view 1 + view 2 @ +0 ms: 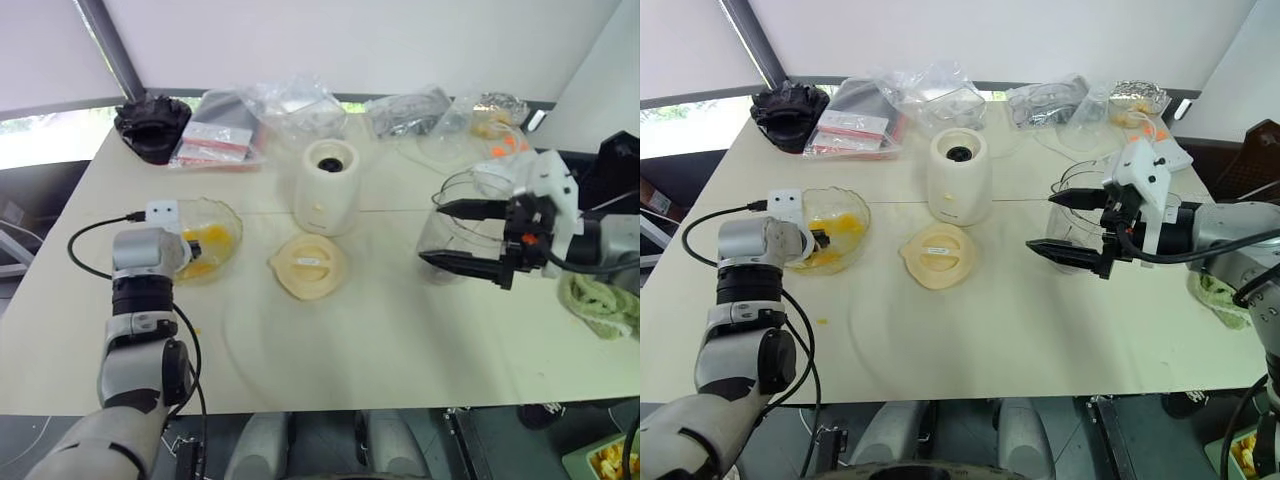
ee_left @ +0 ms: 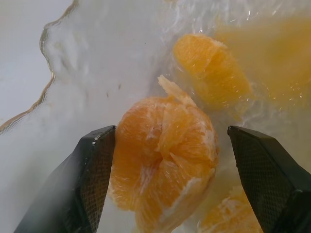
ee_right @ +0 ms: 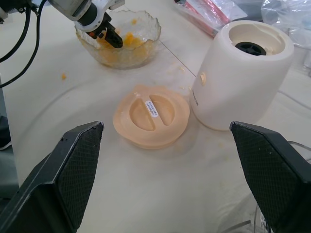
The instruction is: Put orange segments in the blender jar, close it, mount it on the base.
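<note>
Two arms reach over a cream table [image 1: 400, 340] in the head views. Left gripper [image 1: 820, 240] dips into a shallow clear dish [image 1: 855, 213] holding orange segments [image 1: 212, 237]. Right gripper [image 1: 455, 236] hangs above the table with its jaws spread wide and nothing between them; the blender jar [image 1: 443, 225], clear and upright, stands right behind those fingers. Base [image 1: 327, 186] stands at mid-table, dark socket up. A flat cream lid [image 1: 309, 265] lies just in front of the base, apart from it. Plastic bags [image 1: 300, 105] and a black object [image 1: 152, 126] lie along the far edge; a green cloth [image 1: 600, 305] sits at the right edge.

Left wrist view: two black fingers [image 2: 92, 179] stand either side of a cluster of segments [image 2: 163, 160] in the dish [image 2: 77, 68]. One finger touches the fruit; the other stands clear of it, so the jaws are parted and not yet clenched on it. More segments [image 2: 211, 68] lie beyond.

Right wrist view: fingers [image 3: 73, 170] splayed wide, empty. Between them lie the lid [image 3: 151, 116] and the base [image 3: 240, 73]; further off, the left gripper [image 3: 109, 36] sits in the dish [image 3: 146, 26]. One orange scrap [image 3: 63, 76] lies on the table near the dish.
</note>
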Motion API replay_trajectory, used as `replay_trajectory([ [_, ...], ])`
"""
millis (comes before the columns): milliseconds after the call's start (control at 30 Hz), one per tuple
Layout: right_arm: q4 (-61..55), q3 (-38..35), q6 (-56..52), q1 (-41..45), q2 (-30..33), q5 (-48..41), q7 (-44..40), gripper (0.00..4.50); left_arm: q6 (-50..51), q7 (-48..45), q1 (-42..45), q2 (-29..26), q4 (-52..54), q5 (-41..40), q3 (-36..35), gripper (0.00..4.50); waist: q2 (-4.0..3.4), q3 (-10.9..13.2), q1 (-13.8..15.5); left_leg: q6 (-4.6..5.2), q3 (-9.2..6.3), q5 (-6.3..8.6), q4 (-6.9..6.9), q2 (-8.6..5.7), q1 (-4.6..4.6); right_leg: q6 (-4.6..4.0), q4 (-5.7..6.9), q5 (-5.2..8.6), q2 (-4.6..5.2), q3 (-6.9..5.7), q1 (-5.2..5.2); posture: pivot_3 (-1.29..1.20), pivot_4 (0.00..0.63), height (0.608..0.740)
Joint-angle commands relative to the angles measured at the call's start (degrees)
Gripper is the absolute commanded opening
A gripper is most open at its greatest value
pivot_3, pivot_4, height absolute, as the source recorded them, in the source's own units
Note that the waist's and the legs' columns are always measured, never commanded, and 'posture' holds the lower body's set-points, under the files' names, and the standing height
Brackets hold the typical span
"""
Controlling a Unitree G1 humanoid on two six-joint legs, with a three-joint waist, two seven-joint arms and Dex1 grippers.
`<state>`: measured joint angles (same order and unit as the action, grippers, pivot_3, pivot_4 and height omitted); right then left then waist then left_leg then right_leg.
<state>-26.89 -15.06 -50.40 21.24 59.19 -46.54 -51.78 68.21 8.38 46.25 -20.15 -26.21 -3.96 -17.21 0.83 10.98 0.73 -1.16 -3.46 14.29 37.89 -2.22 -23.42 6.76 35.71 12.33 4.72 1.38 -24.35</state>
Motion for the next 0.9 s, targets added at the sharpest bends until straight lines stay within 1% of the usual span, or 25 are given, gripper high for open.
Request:
replay_trajectory([
  [33,-1.59,-2.89,0.22,0.07,0.85,-0.91,0.35,4.5,0.12,0.83,1.13,0.22,-0.16,0.35,-0.74,2.61,0.0,0.0,0.04,0.0,0.0,0.0,0.0,0.0,0.0,0.0,0.0,0.0,0.0,0.0,0.0,0.0,0.15,0.74],
  [333,-1.8,-3.25,0.14,-0.27,0.8,-0.92,0.7,4.5,0.35,0.67,1.62,0.35,-0.14,-0.11,-1.35,2.61,0.0,0.0,-0.02,0.0,0.01,0.0,0.0,-0.02,0.0,0.0,0.01,0.0,0.0,0.0,0.0,0.0,0.15,0.74],
  [433,-1.77,-3.14,0.29,-0.28,0.73,-0.82,0.79,4.5,0.07,0.64,1.61,0.36,0.0,-0.19,-1.41,1.76,0.01,0.0,-0.01,0.0,0.01,0.0,0.0,-0.02,0.0,0.0,0.01,0.0,0.0,0.0,0.0,0.0,0.15,0.74],
  [500,-1.66,-2.89,0.35,-0.08,0.66,-0.73,0.89,4.5,-0.13,0.7,1.76,0.26,-0.24,-0.16,-1.37,0.86,0.0,0.0,0.0,0.0,0.01,0.0,0.0,-0.02,0.0,0.0,0.01,0.0,0.0,0.0,0.0,0.0,0.15,0.74],
  [533,-1.69,-2.91,0.37,-0.1,0.63,-0.75,0.9,4.5,0.17,0.92,1.92,0.22,-0.32,-0.03,-1.37,0.48,0.0,0.0,0.01,0.0,0.0,0.0,0.0,-0.02,0.0,0.0,0.01,0.0,0.0,0.0,0.0,0.0,0.15,0.74],
  [667,-1.5,-2.62,0.54,0.09,0.52,-0.57,0.94,4.5,0.7,0.58,2.2,-0.08,-0.21,-0.02,-1.05,0.48,0.0,0.0,-0.02,0.0,0.01,0.0,0.0,-0.02,0.0,0.01,0.01,0.0,0.0,0.0,0.0,0.0,0.15,0.74],
  [900,-1.27,-2.28,0.93,0.28,0.42,-0.26,0.76,4.5,3.21,0.09,1.8,-0.29,3.79,-0.13,-1.07,0.48,0.01,0.0,-0.03,0.0,0.01,0.0,0.01,-0.02,0.0,0.01,0.02,0.0,0.0,0.0,0.0,0.0,0.15,0.74],
])
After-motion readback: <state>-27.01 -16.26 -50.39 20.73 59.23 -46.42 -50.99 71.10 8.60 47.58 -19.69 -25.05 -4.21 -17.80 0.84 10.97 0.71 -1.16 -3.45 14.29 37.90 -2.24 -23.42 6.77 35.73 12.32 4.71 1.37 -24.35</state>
